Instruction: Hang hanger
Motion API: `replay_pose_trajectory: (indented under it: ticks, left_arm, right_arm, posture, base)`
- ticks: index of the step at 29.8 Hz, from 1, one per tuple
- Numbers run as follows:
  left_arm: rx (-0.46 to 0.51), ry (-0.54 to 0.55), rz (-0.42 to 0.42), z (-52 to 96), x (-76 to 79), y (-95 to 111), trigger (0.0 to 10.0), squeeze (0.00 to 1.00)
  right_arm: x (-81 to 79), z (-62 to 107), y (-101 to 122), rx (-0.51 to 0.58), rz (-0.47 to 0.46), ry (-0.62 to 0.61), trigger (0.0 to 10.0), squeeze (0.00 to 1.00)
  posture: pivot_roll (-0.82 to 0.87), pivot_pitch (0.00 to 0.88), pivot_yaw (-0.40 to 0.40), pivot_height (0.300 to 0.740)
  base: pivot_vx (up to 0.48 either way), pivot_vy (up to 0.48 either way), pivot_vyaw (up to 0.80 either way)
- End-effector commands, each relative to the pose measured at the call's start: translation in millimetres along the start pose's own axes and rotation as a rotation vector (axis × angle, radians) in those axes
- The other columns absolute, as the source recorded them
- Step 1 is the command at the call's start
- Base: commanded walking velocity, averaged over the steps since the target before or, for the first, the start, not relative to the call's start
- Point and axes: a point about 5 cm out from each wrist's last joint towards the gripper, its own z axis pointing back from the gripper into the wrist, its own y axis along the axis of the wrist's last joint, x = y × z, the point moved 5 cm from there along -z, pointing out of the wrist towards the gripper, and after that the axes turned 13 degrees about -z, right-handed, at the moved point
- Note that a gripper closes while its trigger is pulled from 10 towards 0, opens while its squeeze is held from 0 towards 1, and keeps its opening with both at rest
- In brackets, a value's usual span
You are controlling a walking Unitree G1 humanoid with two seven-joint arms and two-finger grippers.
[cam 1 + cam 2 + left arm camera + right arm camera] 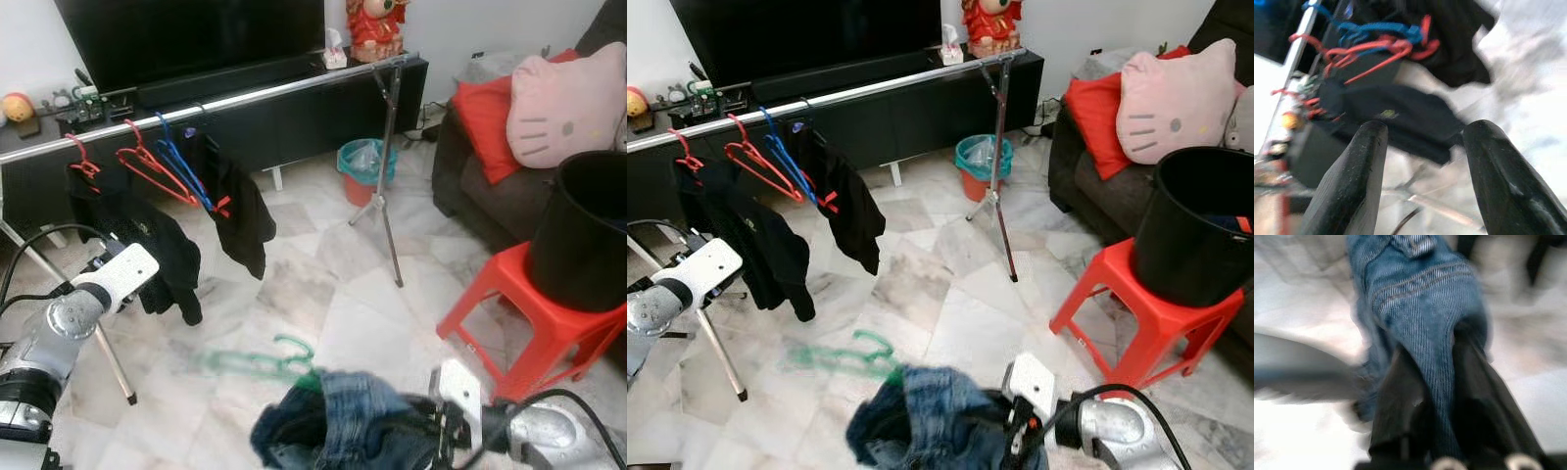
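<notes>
Gripping a bunched pair of blue jeans (pixel 1425 308) low at 6 o'clock, our right gripper (pixel 1442 382) has its fingers pinching the denim between them. A green hanger (pixel 260 362) lies blurred at 9 o'clock off the jeans, over the marble floor (pixel 333 284); we cannot tell whether they touch. Our left gripper (pixel 1422 161), fingers spread and empty, faces black garments (pixel 157 245) hung with red and blue hangers (pixel 162 166) on the silver rail (pixel 245 98) at 11 o'clock.

A green plastic hanger (pixel 257 362) is seen blurred at the lower centre of the frame, its hook raised toward the right; blue denim jeans (pixel 338 429) are bunched just below it, clamped between the right tool (pixel 1442 404) fingers.
</notes>
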Motion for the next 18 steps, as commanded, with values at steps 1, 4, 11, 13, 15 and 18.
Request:
replay_pose_trajectory:
  ticks: [1, 4, 11, 13, 15, 18]
  left_arm:
    - [0.055, -0.044, 0.052, 1.5, 10.0, 6, 10.0, 0.0]
    - [0.17, -0.132, 0.091, 1.2, 27.6, 27, 10.0, 0.0]
    - [0.349, -0.291, 0.218, 5.4, 49.1, 64, 10.0, 0.0]
    - [0.38, -0.317, 0.246, 6.8, 49.5, 70, 10.0, 0.0]
    - [0.403, -0.339, 0.251, 8.5, 50.5, 73, 10.0, 0.0]
    - [0.481, -0.432, 0.239, 17.3, 58.2, 86, 10.0, 0.0]
  right_arm:
    - [18.8, 5.1, 12, 0.055, 0.049, -0.11, 10.0, 0.0]
    - [26.0, 5.8, 17, 0.074, 0.066, -0.152, 10.0, 0.0]
    - [7.8, 9.8, 22, 0.093, 0.04, 0.009, 10.0, 0.0]
    - [3.3, 11.1, 18, 0.073, 0.047, 0.052, 10.0, 0.0]
    - [0.7, 12.1, 17, 0.062, 0.053, 0.076, 10.0, 0.0]
    - [1.7, 17.0, 14, 0.042, 0.065, 0.094, 10.0, 0.01]
  posture:
    - [0.07, 0.004, 0.094, 0.74]
    - [0.07, 0.0, 0.092, 0.74]
    - [0.06, 0.0, 0.093, 0.74]
    - [0.06, 0.0, 0.092, 0.74]
    - [0.06, 0.0, 0.092, 0.74]
    - [0.06, 0.0, 0.091, 0.74]
  base:
    - [0.0, 0.0, 0.0]
    - [0.0, 0.0, 0.0]
    - [0.0, 0.0, 0.0]
    - [0.0, 0.0, 0.0]
    - [0.0, 0.0, 0.0]
    - [0.0, 0.0, 0.0]
